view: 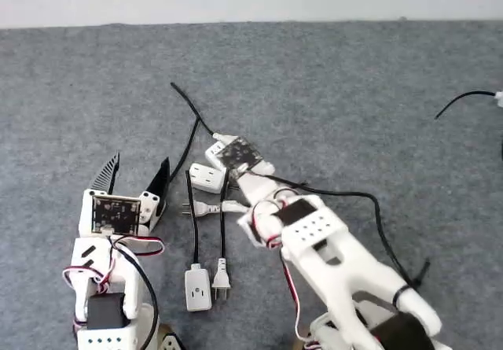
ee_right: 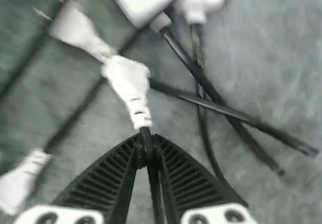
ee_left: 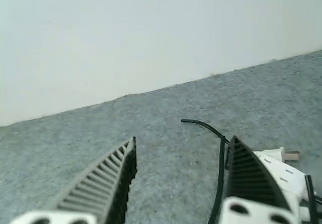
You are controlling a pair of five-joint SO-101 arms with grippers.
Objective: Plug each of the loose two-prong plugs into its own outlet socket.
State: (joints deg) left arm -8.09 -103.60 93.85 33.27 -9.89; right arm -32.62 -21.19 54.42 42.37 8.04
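The right gripper [ee_right: 147, 140] is pinched shut on the thin black cord [ee_right: 145, 131], just behind the ribbed neck of a white plug [ee_right: 126, 78]. The plug is over the neck of another white plug on the grey felt [view: 354, 90], with its prongs pointing away from the arm. This wrist view is smeared, so the pads may catch the end of the neck as well as the cord. I cannot settle that.

The left gripper [view: 141, 160] stands wide open and empty, just beside the tangle.

The nearest socket [view: 208, 178] lies close above the held plug in the high view. A second socket [view: 197, 288] and a third plug [view: 222, 274] lie side by side nearer the arms' bases.

These plugs look light and hard, moulded plastic on limp wire. Held by the cord, a plug would likely dangle and twist, and the wire would buckle under any push, so this hold suits dragging, not insertion. The better hold is probably across the flat sides of the plug's body, just behind the prongs, where the pads sit square and the push goes straight through.

The sockets look just as light (each is a small block on a loose lead), so one would probably skid across the felt when pressed. The open gripper could brace it from behind. The prongs are thin, and a skewed approach could bend them.
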